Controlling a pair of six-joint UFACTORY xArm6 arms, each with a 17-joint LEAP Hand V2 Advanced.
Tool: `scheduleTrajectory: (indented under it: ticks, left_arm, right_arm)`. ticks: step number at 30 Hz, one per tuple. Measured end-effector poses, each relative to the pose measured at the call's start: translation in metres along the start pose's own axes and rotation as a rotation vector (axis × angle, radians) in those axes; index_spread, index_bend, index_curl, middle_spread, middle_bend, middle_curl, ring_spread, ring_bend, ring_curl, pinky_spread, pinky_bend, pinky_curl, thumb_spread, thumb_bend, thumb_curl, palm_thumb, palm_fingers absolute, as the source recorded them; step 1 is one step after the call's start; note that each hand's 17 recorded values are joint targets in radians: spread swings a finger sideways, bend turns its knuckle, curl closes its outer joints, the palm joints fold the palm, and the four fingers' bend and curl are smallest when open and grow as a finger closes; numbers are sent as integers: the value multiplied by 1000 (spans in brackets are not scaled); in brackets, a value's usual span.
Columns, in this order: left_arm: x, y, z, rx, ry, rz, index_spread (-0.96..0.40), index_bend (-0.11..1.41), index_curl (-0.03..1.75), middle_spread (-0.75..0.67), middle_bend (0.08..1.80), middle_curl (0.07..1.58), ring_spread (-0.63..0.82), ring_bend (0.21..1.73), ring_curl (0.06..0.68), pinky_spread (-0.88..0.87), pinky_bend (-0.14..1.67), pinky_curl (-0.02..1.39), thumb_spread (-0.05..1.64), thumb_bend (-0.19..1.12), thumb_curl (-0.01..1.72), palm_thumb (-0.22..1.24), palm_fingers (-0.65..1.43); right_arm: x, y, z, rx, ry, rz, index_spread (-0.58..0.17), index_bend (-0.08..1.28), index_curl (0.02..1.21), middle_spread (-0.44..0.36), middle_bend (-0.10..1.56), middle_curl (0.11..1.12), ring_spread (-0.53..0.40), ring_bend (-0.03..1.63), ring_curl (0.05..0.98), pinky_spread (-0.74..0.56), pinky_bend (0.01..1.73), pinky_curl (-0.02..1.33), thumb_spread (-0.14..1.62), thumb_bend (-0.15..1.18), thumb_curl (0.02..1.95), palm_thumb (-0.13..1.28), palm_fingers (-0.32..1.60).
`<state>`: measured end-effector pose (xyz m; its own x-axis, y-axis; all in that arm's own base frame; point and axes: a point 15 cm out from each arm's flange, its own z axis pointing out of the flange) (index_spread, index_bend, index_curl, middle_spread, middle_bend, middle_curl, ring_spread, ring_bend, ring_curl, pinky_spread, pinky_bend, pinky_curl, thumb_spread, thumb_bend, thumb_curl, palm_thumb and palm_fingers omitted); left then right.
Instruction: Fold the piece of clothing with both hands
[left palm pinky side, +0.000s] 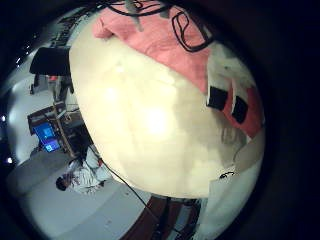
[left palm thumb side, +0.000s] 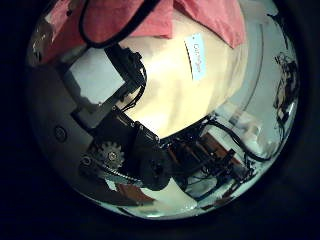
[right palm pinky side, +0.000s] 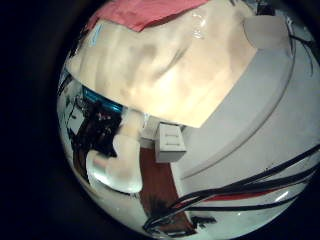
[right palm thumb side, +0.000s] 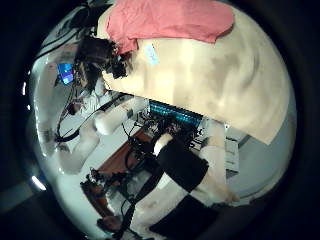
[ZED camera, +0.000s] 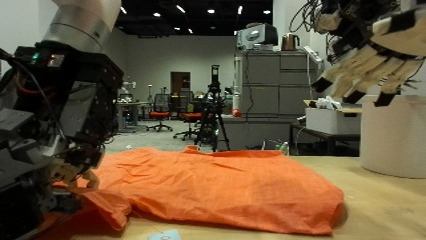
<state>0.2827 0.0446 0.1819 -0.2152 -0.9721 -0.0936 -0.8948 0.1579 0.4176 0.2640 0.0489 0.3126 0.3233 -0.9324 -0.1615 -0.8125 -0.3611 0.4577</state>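
Note:
An orange piece of clothing (ZED camera: 226, 185) lies spread on the pale table (ZED camera: 386, 195), with one corner bunched near the front. My right hand (ZED camera: 366, 60) is raised high over the table's far side, fingers spread and empty. The clothing also shows in the left little finger side palm view (left palm pinky side: 170, 45), the left thumb side palm view (left palm thumb side: 215, 20), the right little finger side palm view (right palm pinky side: 140, 12) and the right thumb side palm view (right palm thumb side: 170, 20), lying away from my right palm but at my left hand's fingers.
A small white label (ZED camera: 163, 236) lies on the table in front of the clothing; it also shows in the left thumb side palm view (left palm thumb side: 195, 55). A white cylinder (ZED camera: 393, 135) stands on the table under my right hand.

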Motion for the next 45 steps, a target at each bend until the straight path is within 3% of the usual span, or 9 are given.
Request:
scheduleTrajectory:
  ticks: [4,9,18,25,30,34,39,42,45]
  left_arm:
    - [12,17,-12,-29,46,31,-473,368,565,-521,824,964,-439,1339,548,-631,1201,603,993,3,568,878,1069]
    - [21,31,-26,-24,74,53,-525,360,657,-567,824,1039,-443,1357,552,-627,1243,604,979,-14,602,885,1054]
    - [20,50,-34,-35,68,50,-590,281,820,-612,799,1130,-439,1377,553,-618,1268,592,969,-17,639,875,1046]
    - [20,54,-36,-37,70,52,-627,207,944,-637,771,1179,-437,1376,548,-613,1276,581,965,-15,660,872,1048]
    - [19,55,-40,-27,66,51,-645,174,1021,-649,757,1202,-436,1375,545,-609,1276,572,963,-16,671,871,1052]
    - [20,59,-39,-40,67,53,-653,166,1071,-657,752,1215,-435,1375,543,-610,1276,566,964,-17,674,862,1047]
    - [20,62,-42,-40,67,54,-658,161,1122,-670,756,1222,-442,1376,539,-619,1272,559,965,-18,675,855,1049]
    - [21,68,-44,-47,67,56,-660,158,1147,-675,755,1224,-443,1375,536,-621,1272,557,960,-17,677,856,1047]
    - [21,72,-49,-53,68,56,-660,159,1166,-678,757,1223,-444,1373,534,-620,1268,553,960,-23,674,845,1051]
  right_arm:
    - [2,-6,32,-40,0,-9,-248,103,267,24,248,326,15,550,337,19,333,351,1238,8,249,566,372]
    - [-2,-31,59,-35,35,-52,-226,147,256,-4,298,353,-29,566,345,-38,328,348,1143,-7,290,649,296]
    - [11,-79,91,32,172,-46,-179,160,278,24,285,363,-9,494,329,7,338,347,1041,-23,327,704,184]
    - [26,-82,128,-54,316,19,-144,152,271,47,266,363,25,480,316,70,351,343,998,-30,329,679,151]
    - [26,-91,138,-57,317,16,-140,152,266,38,301,377,-14,519,323,57,340,332,988,-31,322,646,210]
    - [24,-102,138,-10,323,35,-163,162,270,-6,353,397,-91,587,333,-35,354,318,989,-17,326,664,377]
    - [23,-118,134,53,322,47,-282,210,288,-160,418,448,-260,883,426,-369,724,411,1017,-6,347,769,1055]
    - [23,-117,125,79,320,50,-338,416,392,-201,624,547,-280,949,496,-407,840,498,1028,-4,355,814,1337]
    - [23,-115,116,104,322,47,-347,622,485,-196,815,628,-283,1014,542,-387,940,561,1067,6,362,865,1386]
